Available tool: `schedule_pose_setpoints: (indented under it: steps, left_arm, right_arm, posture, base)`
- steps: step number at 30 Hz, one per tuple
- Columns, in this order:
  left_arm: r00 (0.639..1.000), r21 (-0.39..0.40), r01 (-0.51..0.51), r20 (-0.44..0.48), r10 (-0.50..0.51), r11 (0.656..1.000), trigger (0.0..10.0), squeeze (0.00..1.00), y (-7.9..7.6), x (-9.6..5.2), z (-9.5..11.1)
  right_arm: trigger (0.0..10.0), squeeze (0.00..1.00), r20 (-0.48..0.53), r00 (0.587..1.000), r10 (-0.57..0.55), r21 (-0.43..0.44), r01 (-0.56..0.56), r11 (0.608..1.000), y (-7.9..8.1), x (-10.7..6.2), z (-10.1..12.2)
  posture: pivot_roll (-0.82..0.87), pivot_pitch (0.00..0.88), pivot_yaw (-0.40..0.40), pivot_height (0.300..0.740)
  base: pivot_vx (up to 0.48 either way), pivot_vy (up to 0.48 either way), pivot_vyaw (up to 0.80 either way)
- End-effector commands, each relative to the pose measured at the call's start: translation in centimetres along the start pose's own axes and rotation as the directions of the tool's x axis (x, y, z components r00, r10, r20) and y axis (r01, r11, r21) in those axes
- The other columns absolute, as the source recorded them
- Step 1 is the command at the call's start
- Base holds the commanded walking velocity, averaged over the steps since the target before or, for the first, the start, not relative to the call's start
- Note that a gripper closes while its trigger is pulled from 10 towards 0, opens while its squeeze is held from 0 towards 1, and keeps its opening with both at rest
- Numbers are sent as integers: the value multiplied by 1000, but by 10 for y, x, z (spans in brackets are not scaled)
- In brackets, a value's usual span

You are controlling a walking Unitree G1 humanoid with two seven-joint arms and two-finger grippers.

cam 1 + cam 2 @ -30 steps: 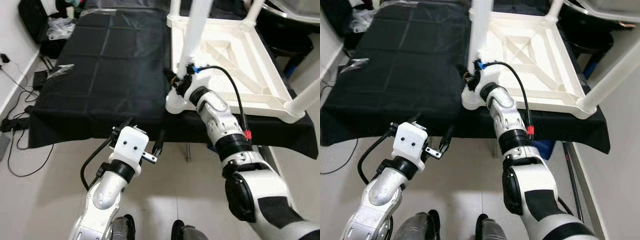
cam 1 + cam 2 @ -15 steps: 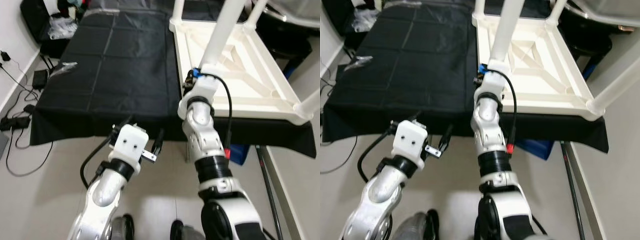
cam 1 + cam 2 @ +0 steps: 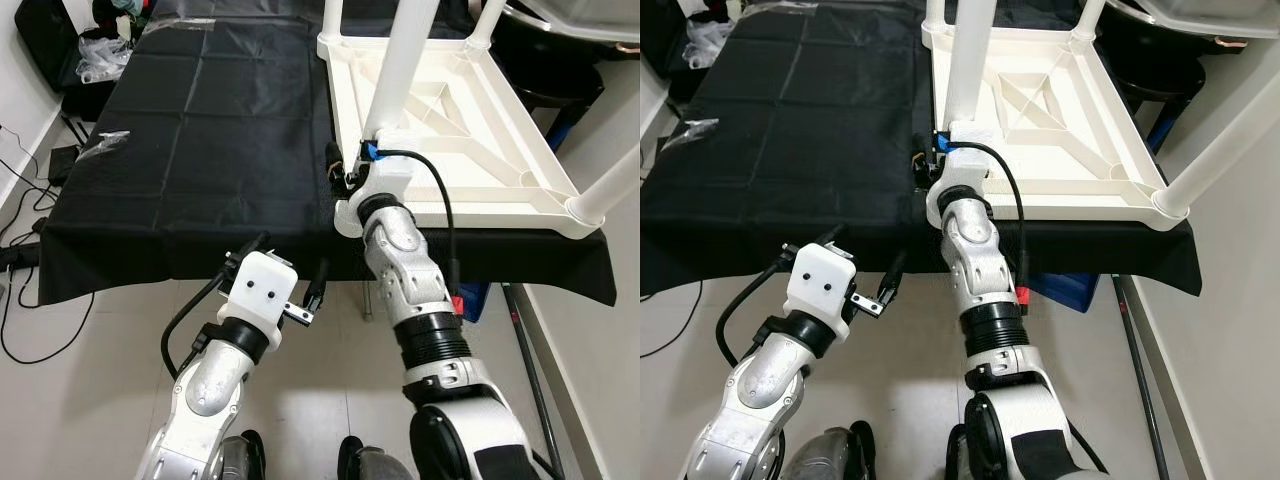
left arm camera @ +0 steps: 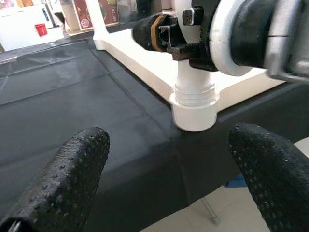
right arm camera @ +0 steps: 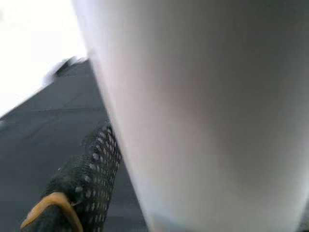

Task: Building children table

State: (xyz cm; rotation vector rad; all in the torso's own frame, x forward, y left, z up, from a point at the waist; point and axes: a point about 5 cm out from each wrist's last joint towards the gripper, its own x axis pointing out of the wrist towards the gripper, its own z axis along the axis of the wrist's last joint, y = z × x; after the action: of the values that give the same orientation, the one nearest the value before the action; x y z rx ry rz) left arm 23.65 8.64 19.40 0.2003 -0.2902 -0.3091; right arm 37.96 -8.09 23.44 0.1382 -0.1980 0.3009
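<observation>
We begin at our right gripper, which is open round the base of a white table leg, just above the round socket at the near-left corner of the upturned children's table; in the right wrist view the smooth white tube runs close past one black, dimpled finger, so we judge the leg not firmly held; we take it the gripper sits low on the leg to steady or twist it into its socket, where the least leverage is lost.

Our left gripper hangs just above the height of the table edge, in front of the black cloth, its two knobbly pads spread wide with nothing between them — it waits, idle, facing the socket.

The children's table lies upside down on the black cloth, its underside a shallow white plastic tray braced with diagonal ribs; other round legs stand up from further corners; inverted so, the sockets face upward and the legs can be pressed straight down. The cloth is matt and creased in squares — a soft bed that should keep the tabletop from sliding; the floor below is pale and smooth, with cables at the robot's left.
</observation>
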Motion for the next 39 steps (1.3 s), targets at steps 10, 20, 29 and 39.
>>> schedule_pose_setpoints:
  steps: [10, 20, 29, 39]
  left_arm:
    - [1000, 14, 6, -13, -6, 1000, 10000, 0, -1, -1, -3]
    - [1000, 22, -1, -15, 1, 1000, 10000, 0, 2, -2, -2]
    - [1000, 26, -12, -17, 12, 1000, 10000, 0, 2, -3, -3]
    - [1000, 21, -3, -13, 3, 1000, 10000, 0, -1, -2, -3]
  right_arm:
    - [10000, 0, -127, 827, 547, -46, -556, 830, -23, -4, 13]
    - [10000, 0, -121, 699, 705, 73, -702, 709, -5, 14, 21]
    - [0, 0, -81, 688, 721, 120, -711, 693, -9, 11, 12]
    - [0, 0, -88, 903, 421, 37, -420, 907, -28, 14, 3]
  posture:
    - [183, 227, -71, 740]
    - [200, 229, -73, 740]
    - [206, 224, -76, 740]
    - [193, 208, -72, 740]
  base:
    - [0, 0, 0]
    - [0, 0, 0]
    - [0, 0, 0]
    - [0, 0, 0]
